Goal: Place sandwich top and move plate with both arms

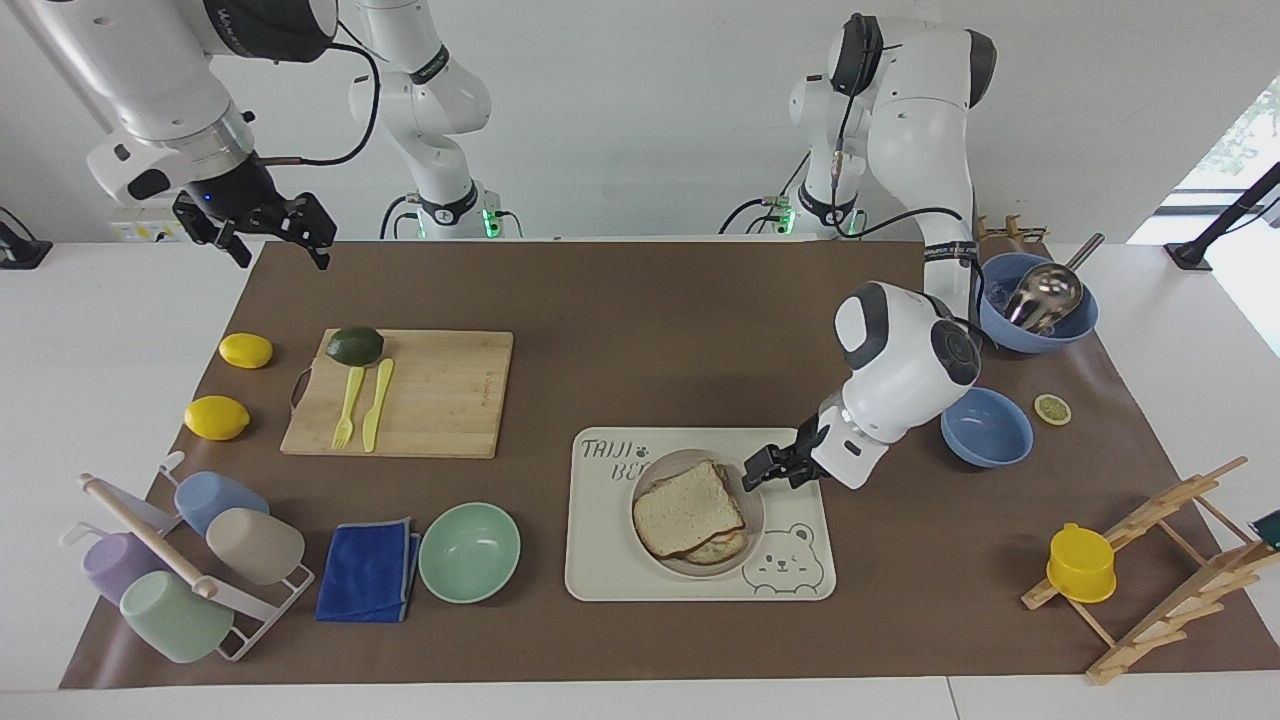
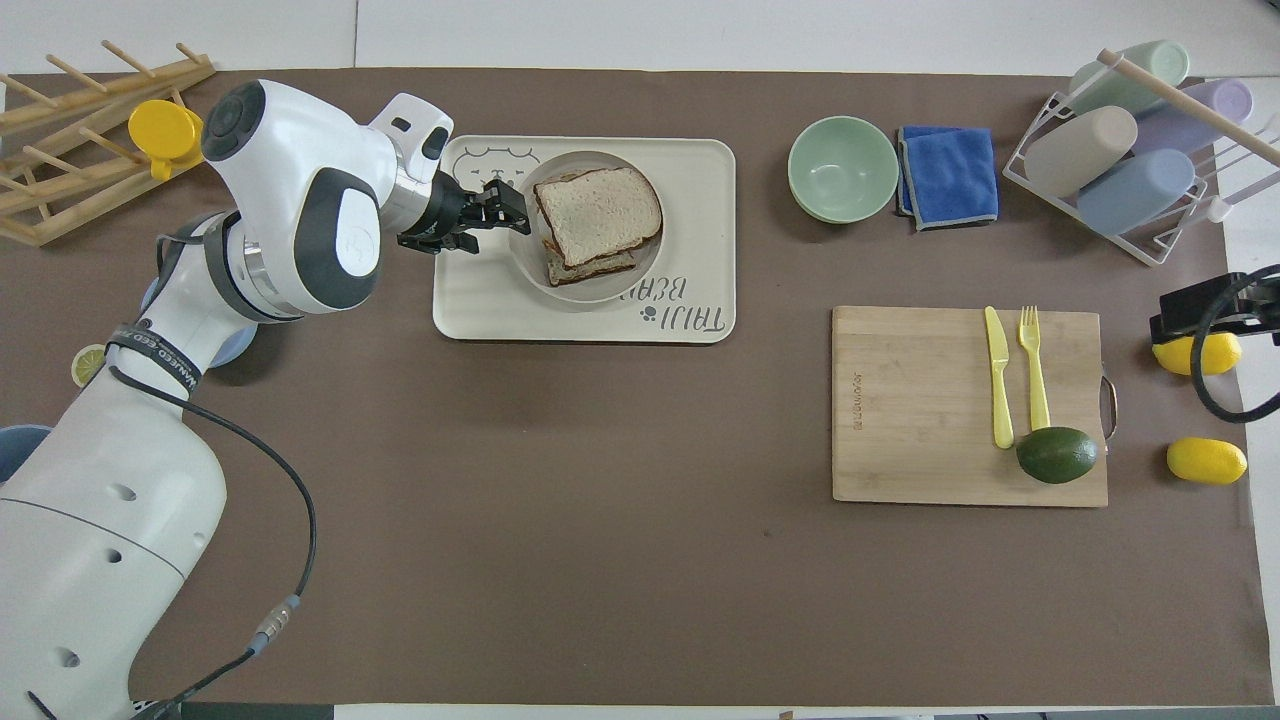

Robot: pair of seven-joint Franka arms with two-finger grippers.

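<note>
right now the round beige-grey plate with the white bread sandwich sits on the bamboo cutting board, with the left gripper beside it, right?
Not quite. The round beige-grey plate with the white bread sandwich sits on the cream rectangular tray with the bear drawing, not the bamboo cutting board. The facing view shows it. The left gripper is indeed beside it.

Both views of my table [image 1: 120, 330] are bright and evenly lit, with soft, short shadows under my arms. Daylight blows out the window [image 1: 1235, 140] at the right edge of the facing frame. The metal ladle [image 1: 1045, 292] there carries a glare spot. Focus is sharp throughout.
</note>
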